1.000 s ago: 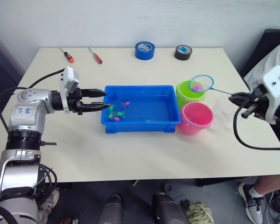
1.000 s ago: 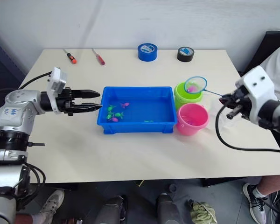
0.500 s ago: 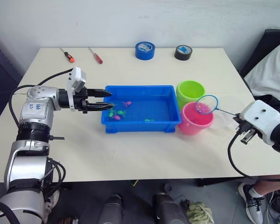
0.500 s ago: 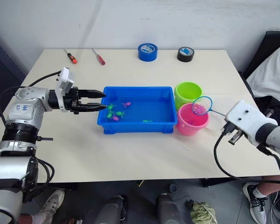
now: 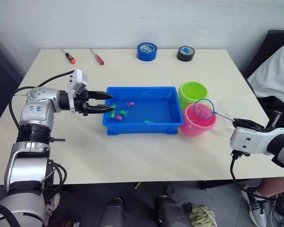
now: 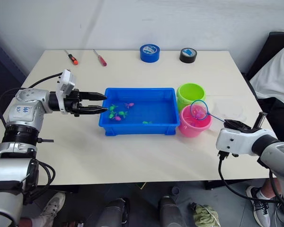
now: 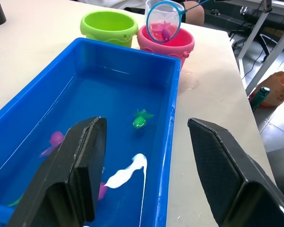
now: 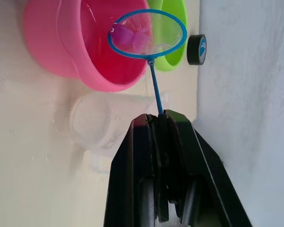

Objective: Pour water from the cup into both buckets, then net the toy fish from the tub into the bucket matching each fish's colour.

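Cream tabletop [image 5: 146, 151] against a white wall [image 5: 132, 21], tub [image 5: 143, 126] mid-table.

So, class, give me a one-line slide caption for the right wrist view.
Right end effector shut on the net, holding a pink fish over the pink bucket.

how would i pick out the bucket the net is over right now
Start at the blue tub in the middle of the table. Two small buckets stand just off its end on the robot's right. Yours is the pink bucket, nearer the robot than the green bucket, with the net above it.
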Robot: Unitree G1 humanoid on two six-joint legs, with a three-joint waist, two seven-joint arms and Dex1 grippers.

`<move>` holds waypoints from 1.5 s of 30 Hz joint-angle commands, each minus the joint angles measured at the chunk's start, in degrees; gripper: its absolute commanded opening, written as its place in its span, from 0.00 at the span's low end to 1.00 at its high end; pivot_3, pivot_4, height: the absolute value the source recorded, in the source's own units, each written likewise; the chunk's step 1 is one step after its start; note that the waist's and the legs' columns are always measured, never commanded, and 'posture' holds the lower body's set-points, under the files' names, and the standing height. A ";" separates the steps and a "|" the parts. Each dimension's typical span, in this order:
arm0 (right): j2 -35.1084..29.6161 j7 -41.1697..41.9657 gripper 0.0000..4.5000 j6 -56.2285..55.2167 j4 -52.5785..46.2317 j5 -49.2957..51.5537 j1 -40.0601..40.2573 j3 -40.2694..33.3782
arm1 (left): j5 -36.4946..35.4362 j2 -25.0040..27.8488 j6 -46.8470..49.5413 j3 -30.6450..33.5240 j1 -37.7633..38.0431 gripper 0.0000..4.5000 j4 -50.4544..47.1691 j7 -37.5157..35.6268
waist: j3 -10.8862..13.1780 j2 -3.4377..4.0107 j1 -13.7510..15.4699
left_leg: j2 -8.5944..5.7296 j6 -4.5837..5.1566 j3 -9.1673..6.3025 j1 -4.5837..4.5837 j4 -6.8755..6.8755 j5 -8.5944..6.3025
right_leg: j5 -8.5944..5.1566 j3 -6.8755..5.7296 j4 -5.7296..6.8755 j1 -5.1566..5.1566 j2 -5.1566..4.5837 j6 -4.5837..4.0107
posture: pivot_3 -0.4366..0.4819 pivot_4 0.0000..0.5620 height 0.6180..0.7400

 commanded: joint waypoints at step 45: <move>29.89 11.07 0.00 55.60 3.34 26.58 -49.86 17.81 | -3.34 11.18 6.26 12.42 11.67 0.67 -10.51 9.17 | -0.01 -0.01 -1.27 | 0.20 -0.09 -0.10 0.23 0.03 0.07 | -0.01 -0.03 0.44 0.02 -0.34 -0.04 | 0.48 0.27 0.95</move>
